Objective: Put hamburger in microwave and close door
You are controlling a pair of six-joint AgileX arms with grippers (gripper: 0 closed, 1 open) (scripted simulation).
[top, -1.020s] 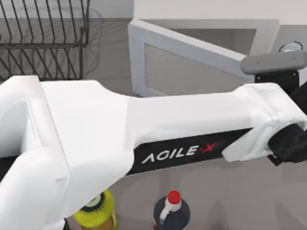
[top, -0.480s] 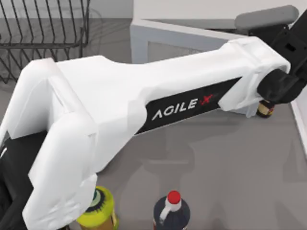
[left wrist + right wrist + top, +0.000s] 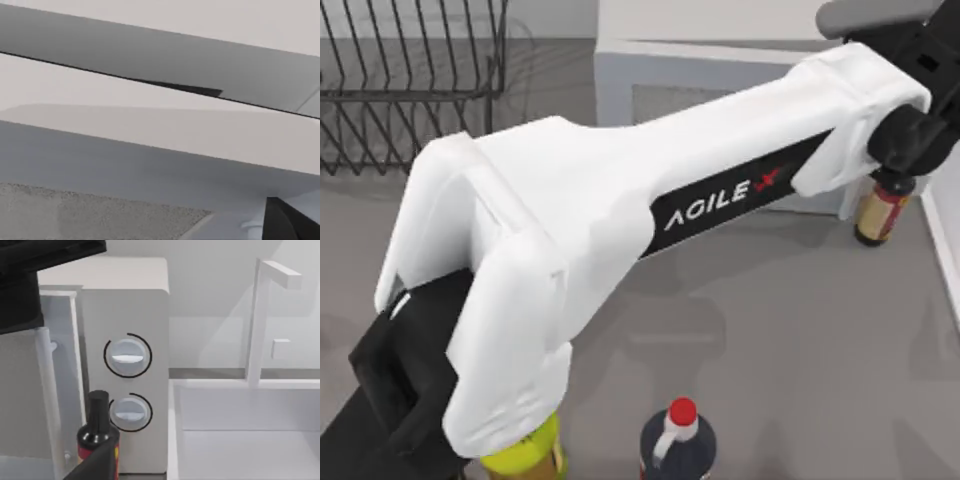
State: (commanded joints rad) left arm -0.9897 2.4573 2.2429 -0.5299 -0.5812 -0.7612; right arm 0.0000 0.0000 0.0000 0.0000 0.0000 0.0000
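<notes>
While the left arm [image 3: 620, 210], lettered "AGILE" with a red X, reaches across the desk [image 3: 770, 350] to the microwave [image 3: 720, 60], its wrist sits by the door [image 3: 720, 95], which lies nearly flush with the microwave front. Just right of the microwave stands a dark-capped bottle [image 3: 882, 205]; its knobs [image 3: 127, 356] face the right wrist camera.

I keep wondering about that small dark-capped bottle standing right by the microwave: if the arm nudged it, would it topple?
Probably. The bottle stands upright, tall and narrow-based, so a push near its cap could tip it. Once down, its round body would likely roll. It stands close to the microwave, whose wall might stop it.
</notes>
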